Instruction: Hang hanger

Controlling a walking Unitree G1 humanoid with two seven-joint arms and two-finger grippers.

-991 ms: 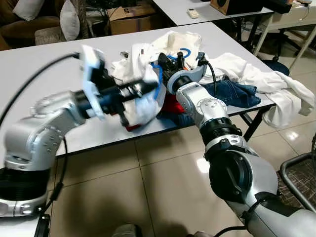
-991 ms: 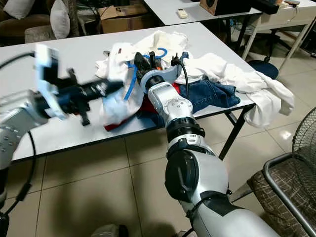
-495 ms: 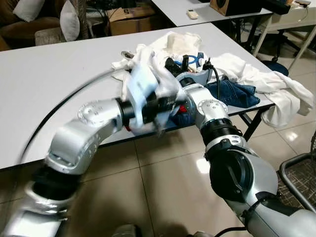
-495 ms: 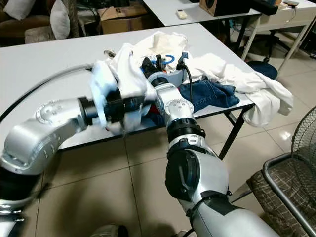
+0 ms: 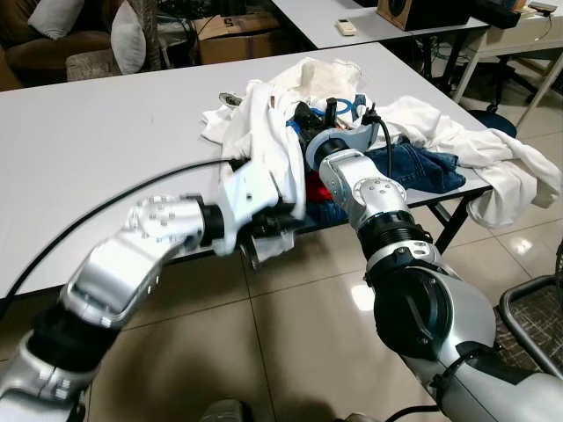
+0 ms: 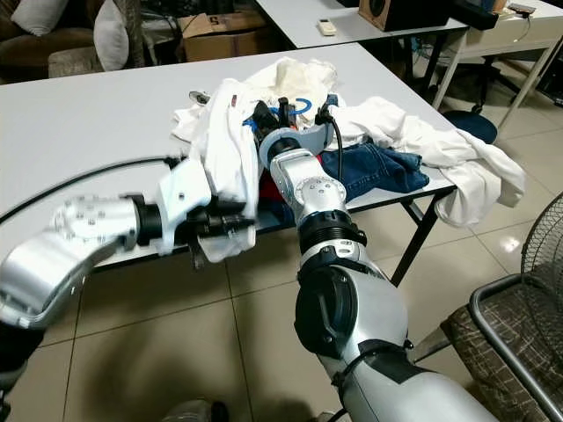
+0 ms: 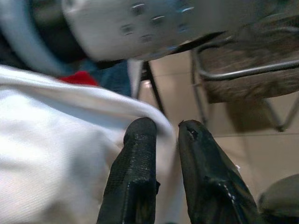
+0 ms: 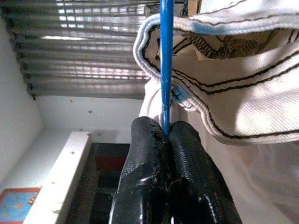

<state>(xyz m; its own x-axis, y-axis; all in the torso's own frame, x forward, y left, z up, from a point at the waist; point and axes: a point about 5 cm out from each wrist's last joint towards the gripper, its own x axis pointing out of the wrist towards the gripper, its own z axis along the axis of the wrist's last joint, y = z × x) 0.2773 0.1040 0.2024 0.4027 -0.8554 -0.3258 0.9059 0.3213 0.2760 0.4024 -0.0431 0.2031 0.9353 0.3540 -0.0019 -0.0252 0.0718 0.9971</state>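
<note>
Nearest the robot, in front of the white table (image 5: 106,149) and just below its near edge, the left gripper (image 7: 163,135) reaches out from the silver left arm (image 5: 132,264). In its wrist view the two black fingers (image 7: 135,177) stand slightly apart with a narrow gap between them, and the white shirt (image 5: 273,149) lies against them; the cloth seems to be pinched there, though the blur at the tips leaves that uncertain. The shirt drapes from the table top down over the near edge onto the gripper.

Just beyond, the right arm (image 5: 378,207) stretches over the table's near edge into the clothing pile. The right gripper (image 8: 166,133) sits in that pile, on the table beside the top of the white shirt. Its fingers are pressed fully together, clamped on the thin blue bar of the hanger (image 8: 166,60), which runs straight out from between the tips. The hanger's blue hook (image 6: 302,105) shows just past the gripper, among the cloth near the middle of the table's right half. A white collar with dark stitching (image 8: 210,107) hangs against the bar.

To the right of the gripper on the table lie blue jeans (image 5: 427,167), with a red garment (image 5: 318,189) at the near edge under the right arm. A white sheet (image 5: 493,158) spills off the table's right corner.

Beyond the table stand a cardboard box (image 5: 233,35) and a second table (image 5: 352,18).
</note>
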